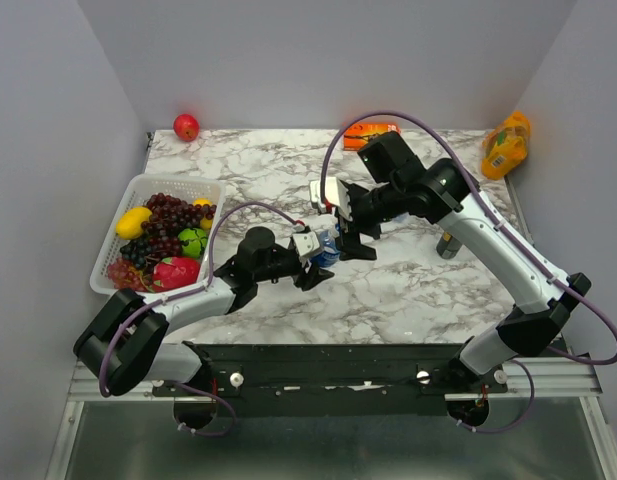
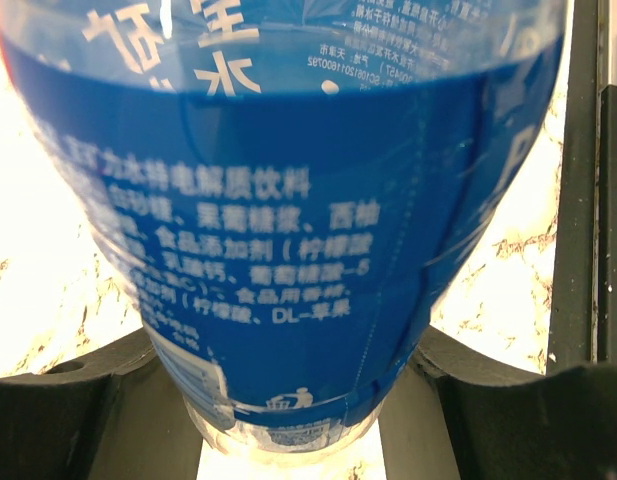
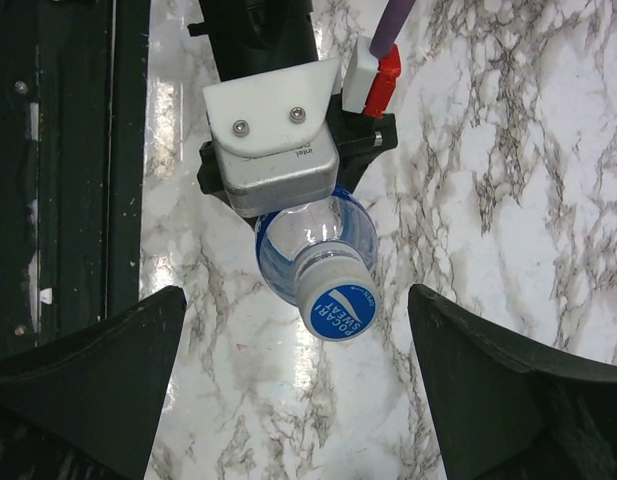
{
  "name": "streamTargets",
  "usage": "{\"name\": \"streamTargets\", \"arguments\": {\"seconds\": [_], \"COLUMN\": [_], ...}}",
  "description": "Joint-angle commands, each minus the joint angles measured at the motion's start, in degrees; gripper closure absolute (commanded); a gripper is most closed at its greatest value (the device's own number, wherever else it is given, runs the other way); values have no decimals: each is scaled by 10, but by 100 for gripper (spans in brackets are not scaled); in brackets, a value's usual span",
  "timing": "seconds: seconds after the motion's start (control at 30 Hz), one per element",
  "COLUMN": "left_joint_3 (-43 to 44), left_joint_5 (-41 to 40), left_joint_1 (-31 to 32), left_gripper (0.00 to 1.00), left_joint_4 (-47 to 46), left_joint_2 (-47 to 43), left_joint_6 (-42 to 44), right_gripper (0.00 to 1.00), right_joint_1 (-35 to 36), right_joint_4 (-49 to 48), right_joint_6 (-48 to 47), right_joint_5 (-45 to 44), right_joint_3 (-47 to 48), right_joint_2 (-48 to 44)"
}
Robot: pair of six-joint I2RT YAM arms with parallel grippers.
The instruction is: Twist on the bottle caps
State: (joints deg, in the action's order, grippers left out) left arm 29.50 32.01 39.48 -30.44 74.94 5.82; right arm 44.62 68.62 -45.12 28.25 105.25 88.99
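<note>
marble table [image 1: 408,295]: bottle [image 3: 310,238], fruit basket [image 1: 138,183] left

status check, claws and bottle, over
Left claw shut on bottle. Right claw open over blue cap, no contact. Cap sits on the neck. Nothing between claw and cap.

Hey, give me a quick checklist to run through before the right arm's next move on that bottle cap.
1. Left fingers gripping the bottle: ok, pressed against both sides.
2. Cap seated on the bottle neck: ok.
3. Cap fully tightened: cannot tell.
4. Right fingers open: ok, spread wide.
5. Cap between the right fingers: not yet, untouched by either.
</note>
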Motion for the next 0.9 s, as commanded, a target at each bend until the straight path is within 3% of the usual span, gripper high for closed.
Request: {"name": "streamTargets", "arguments": {"seconds": [0.0, 0.17, 0.4, 0.6, 0.87], "left_joint_3": [17, 15, 5, 4, 7], "left_joint_5": [9, 9, 9, 12, 8], "left_joint_1": [-2, -3, -3, -3, -4], "left_gripper": [100, 100, 100, 100, 100], "left_joint_4": [-28, -16, -12, -9, -16], "left_joint_2": [4, 4, -5, -10, -5], "left_joint_6": [-13, 1, 14, 23, 9], "right_gripper": [1, 1, 5, 4, 0], "right_joint_1": [4, 2, -34, -40, -38], "right_joint_4": [-23, -6, -37, 76, 99], "right_joint_6": [32, 45, 132, 10, -31], "right_joint_5": [-41, -29, -4, 43, 71], "right_joint_3": [2, 37, 91, 129, 98], "right_joint_2": [0, -2, 15, 51, 51]}}
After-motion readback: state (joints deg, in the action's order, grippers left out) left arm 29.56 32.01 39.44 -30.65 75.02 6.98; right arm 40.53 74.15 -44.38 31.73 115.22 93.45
